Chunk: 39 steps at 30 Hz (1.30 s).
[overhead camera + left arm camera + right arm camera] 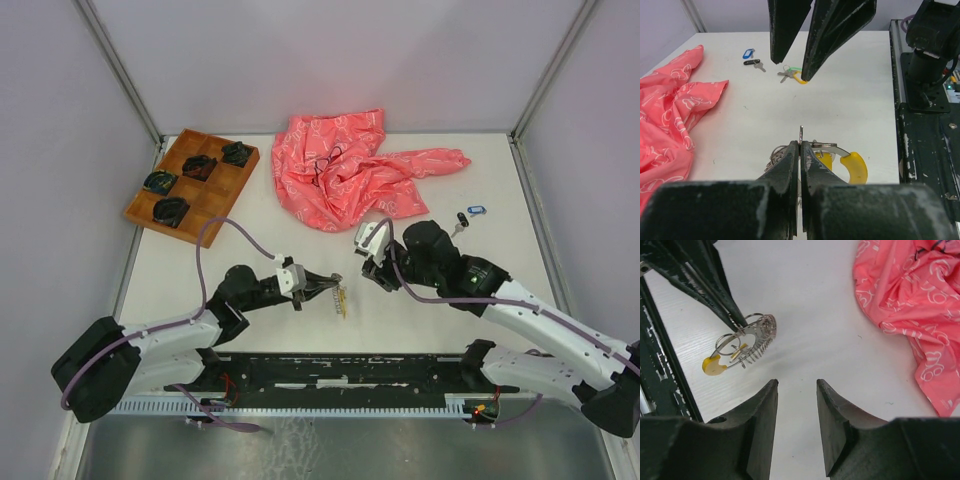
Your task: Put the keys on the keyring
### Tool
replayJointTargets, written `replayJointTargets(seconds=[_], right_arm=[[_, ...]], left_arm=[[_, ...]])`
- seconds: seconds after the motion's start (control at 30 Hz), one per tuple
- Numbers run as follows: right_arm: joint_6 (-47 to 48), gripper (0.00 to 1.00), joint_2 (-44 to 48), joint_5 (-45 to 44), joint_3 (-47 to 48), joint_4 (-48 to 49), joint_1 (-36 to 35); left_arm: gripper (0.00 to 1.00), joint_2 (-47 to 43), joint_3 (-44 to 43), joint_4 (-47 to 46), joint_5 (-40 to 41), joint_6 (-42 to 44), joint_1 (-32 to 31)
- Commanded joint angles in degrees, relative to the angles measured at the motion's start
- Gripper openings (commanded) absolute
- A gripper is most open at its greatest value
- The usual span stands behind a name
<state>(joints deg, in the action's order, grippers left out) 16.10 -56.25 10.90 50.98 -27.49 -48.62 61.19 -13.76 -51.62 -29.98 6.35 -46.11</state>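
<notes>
Pale panel walls enclose a white bench that carries a wooden compartment tray at the far left and a crumpled pink cloth at the far centre. At the front centre, the left jaws are fully closed on the rim of the keyring and hold it clear of the bench. A yellow tag hangs at the ring; it is threaded on. Facing the keyring, with a gap to it, the right jaws stand partly open and empty. Loose keys lie on the right side of the bench: a blue-tagged key, a black-headed key just beside it, and a cluster with green and yellow parts nearer the ring. The step in hand is judged to be fetching the next key. Hold the left jaws clamped and motionless so the ring does not rotate. Select a key that can be taken singly; the cluster risks lifting more than one. Descend with the right jaws straddling the key, grip it so that its eyelet is exposed, and verify a firm hold before lifting. Present the eyelet squarely to the ring's opening; a skewed approach is likely to push the ring out of the pinch.
</notes>
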Motion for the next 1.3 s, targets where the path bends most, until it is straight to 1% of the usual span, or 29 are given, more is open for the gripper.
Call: replayJointTargets(seconds=[0.0, 0.13, 0.27, 0.43, 0.53, 0.6, 0.67, 0.8, 0.97, 1.1, 1.27], right_arm=[[-9.11, 0.47, 2.49, -12.11, -1.37, 7.66, 0.19], [-12.19, 0.54, 2.87, -20.06, -3.32, 7.46, 0.48], [-19.16, 0.56, 0.88, -29.16, -2.59, 2.38, 2.57], [-26.02, 0.60, -2.82, -29.57, -2.47, -3.55, 9.45], [-28.99, 0.60, -5.31, -30.86, -2.97, -5.23, 12.97], [-31.29, 0.59, -7.24, -30.42, -3.29, -5.93, 15.91], [-32.81, 0.59, -8.95, -28.70, -3.71, -6.02, 19.85], [-35.16, 0.58, -13.69, -25.49, -4.23, -5.70, 26.90], [-37.62, 0.55, -17.41, -22.09, -5.20, -3.50, 35.87], [-38.71, 0.54, -19.01, -20.77, -6.16, -0.76, 41.59], [-39.81, 0.54, -22.31, -18.97, -5.75, -0.05, 45.55]], left_arm=[[0.03, -1.86, -2.27, 2.08, 2.61, 7.78, -0.13], [0.03, -2.77, -1.93, 2.88, 3.74, 8.98, -0.17], [0.03, -4.07, -1.45, 5.46, 6.41, 10.33, -0.12], [0.03, -6.03, -0.51, 6.14, 10.73, 9.57, -0.12], [0.03, -7.29, -1.66, 10.12, 13.28, 8.65, -0.19], [0.03, -7.86, -2.52, 12.76, 16.10, 6.64, -0.14], [0.03, -8.01, -3.69, 15.53, 17.38, 5.70, -0.19], [0.03, -8.61, -4.77, 18.03, 19.37, 1.78, -0.19], [0.03, -8.97, -5.43, 21.25, 20.71, 3.03, -0.18], [0.03, -7.41, -6.86, 24.59, 19.16, 4.56, -0.17], [0.03, -7.85, -6.64, 24.89, 18.19, 5.07, -0.15]])
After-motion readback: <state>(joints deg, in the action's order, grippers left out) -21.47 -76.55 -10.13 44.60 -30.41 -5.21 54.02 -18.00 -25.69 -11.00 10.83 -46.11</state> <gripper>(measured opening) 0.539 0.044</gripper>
